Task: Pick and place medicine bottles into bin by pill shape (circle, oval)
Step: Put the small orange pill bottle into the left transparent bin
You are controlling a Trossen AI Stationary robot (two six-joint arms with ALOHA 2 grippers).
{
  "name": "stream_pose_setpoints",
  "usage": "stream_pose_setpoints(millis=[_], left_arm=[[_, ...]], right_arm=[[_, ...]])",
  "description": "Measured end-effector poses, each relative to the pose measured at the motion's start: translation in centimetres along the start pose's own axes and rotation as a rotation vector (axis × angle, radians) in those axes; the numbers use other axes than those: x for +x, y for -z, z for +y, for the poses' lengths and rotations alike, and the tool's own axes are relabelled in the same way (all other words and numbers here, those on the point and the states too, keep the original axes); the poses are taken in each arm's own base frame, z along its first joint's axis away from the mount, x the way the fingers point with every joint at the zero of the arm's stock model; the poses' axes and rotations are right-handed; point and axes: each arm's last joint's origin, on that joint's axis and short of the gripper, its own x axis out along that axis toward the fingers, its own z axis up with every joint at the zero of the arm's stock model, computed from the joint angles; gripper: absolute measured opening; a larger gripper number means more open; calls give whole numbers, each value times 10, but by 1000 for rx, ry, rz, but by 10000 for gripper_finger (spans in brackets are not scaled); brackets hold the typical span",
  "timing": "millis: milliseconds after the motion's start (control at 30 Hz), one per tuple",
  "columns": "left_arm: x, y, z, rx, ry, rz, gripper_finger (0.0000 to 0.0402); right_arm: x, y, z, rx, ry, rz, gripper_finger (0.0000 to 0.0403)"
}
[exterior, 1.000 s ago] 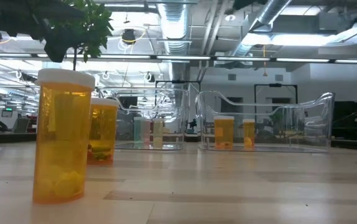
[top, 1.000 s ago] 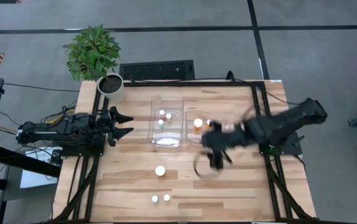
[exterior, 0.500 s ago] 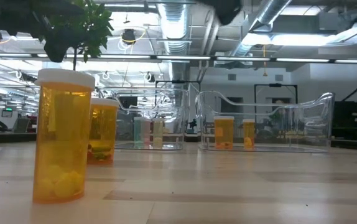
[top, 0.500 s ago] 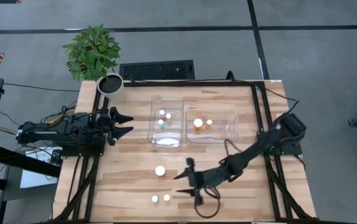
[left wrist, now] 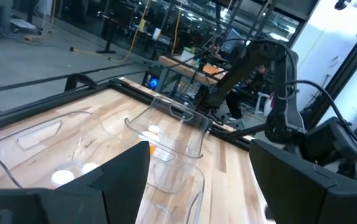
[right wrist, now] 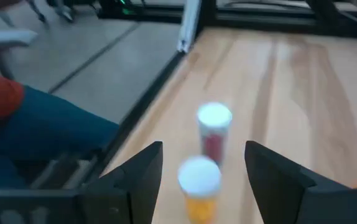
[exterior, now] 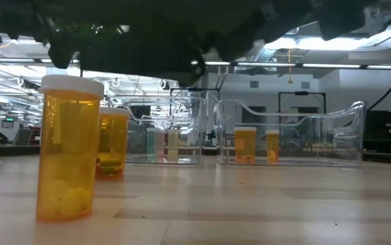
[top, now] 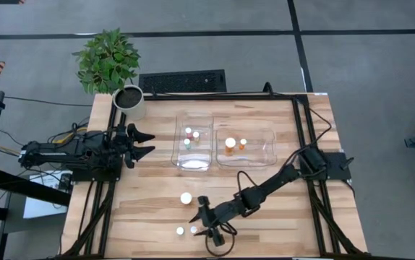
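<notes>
Two small medicine bottles (top: 180,231) (top: 194,230) stand on their bases near the table's near edge, with a larger one (top: 186,197) farther in. More bottles stand in the left clear bin (top: 193,162) and the right clear bin (top: 265,148). My right gripper (top: 199,217) hovers open, slanting slightly down, just right of the small pair. In its wrist view the nearer bottle (right wrist: 199,186) shows between the fingers, untouched, and the other one (right wrist: 214,130) stands beyond it. My left gripper (top: 146,144) waits open at the table's left edge.
A white plant pot (top: 129,101) stands at the far left corner. A black keyboard (top: 182,81) lies beyond the far edge. In the low view my right arm (exterior: 182,41) hangs dark over the near bottles (exterior: 68,150) (exterior: 112,143).
My right gripper has swung from beside the right bin down and toward the table's near left, to the two small bottles. It has tipped from pointing steeply down to nearly level. The bottles have not moved.
</notes>
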Motion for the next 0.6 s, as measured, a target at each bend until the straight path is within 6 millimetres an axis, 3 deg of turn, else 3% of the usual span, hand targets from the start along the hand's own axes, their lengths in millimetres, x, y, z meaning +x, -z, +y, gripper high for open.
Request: stream_pose_setpoints(millis=[200, 600], left_arm=[[0, 0, 0, 0, -3, -1, 270], [0, 0, 0, 1, -2, 0, 270]], right_arm=[[13, 4, -1, 9, -33, 1, 234], [14, 8, -1, 29, -28, 44, 234]])
